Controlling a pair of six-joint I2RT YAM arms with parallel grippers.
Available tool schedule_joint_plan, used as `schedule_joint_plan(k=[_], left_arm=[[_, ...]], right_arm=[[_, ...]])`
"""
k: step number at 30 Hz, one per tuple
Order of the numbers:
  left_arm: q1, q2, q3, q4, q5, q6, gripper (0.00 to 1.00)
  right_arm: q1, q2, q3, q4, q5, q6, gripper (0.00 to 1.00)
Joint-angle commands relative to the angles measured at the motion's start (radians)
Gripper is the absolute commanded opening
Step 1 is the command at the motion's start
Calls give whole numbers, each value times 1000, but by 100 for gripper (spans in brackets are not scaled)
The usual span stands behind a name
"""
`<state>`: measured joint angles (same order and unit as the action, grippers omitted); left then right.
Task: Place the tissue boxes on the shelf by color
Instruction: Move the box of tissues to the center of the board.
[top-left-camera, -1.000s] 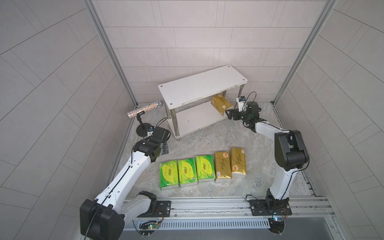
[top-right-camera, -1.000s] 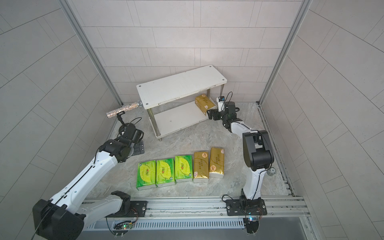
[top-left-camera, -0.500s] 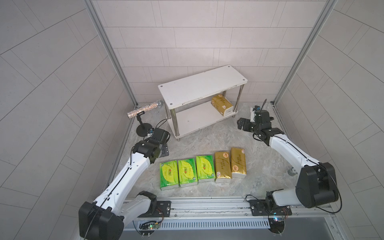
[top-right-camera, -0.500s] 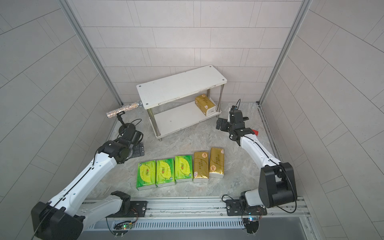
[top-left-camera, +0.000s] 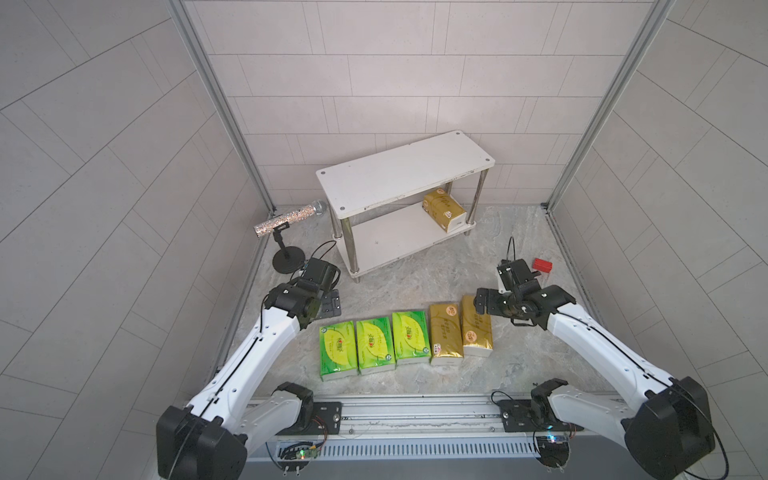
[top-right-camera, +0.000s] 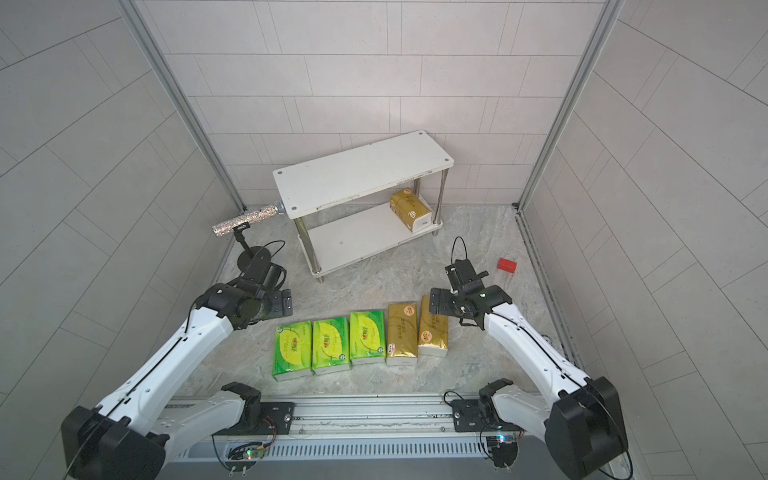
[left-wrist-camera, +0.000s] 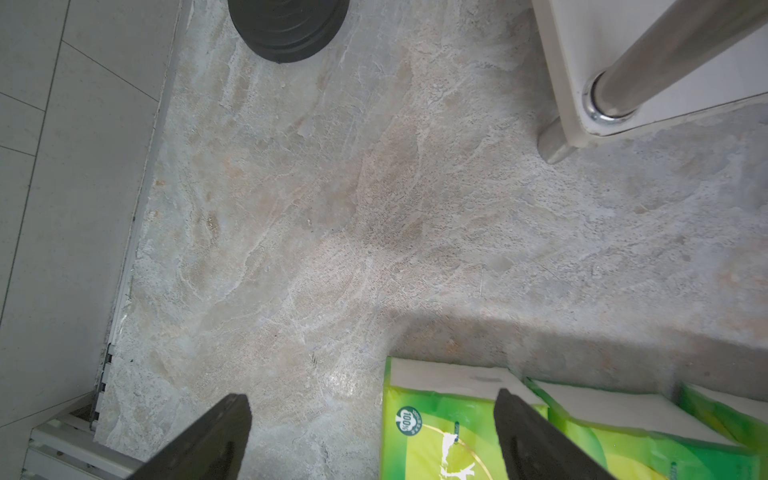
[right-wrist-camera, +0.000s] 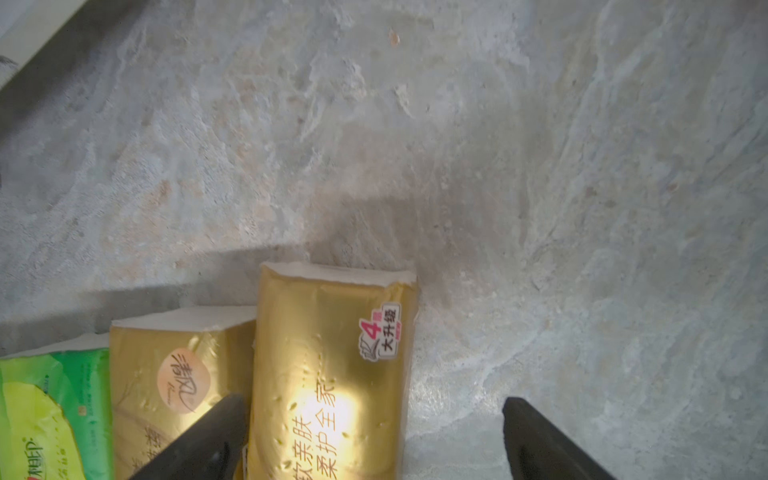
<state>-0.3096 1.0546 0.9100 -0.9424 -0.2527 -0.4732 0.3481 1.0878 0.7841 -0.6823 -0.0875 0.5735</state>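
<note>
One gold tissue box lies on the shelf's lower board; its top board is bare. Five wait in a row on the table: three green tissue boxes and two gold ones. My right fingers stand wide apart and empty over the outermost gold box. My left fingers, equally wide and empty, hover by the end green box.

A glittery microphone sits tilted on a black stand at the left edge of the marbled desk; a red block lies near its right edge.
</note>
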Motion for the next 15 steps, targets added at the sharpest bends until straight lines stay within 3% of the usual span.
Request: schedule_joint_plan(k=[1, 13, 15], left_arm=[[6, -28, -14, -21, 19, 12, 100], [6, -40, -20, -21, 32, 13, 100], [5, -41, -18, -20, 33, 14, 100]], right_arm=[[45, -45, -34, -40, -8, 59, 100], [146, -26, -143, 84, -14, 132, 100], [147, -1, -150, 121, -20, 135, 96]])
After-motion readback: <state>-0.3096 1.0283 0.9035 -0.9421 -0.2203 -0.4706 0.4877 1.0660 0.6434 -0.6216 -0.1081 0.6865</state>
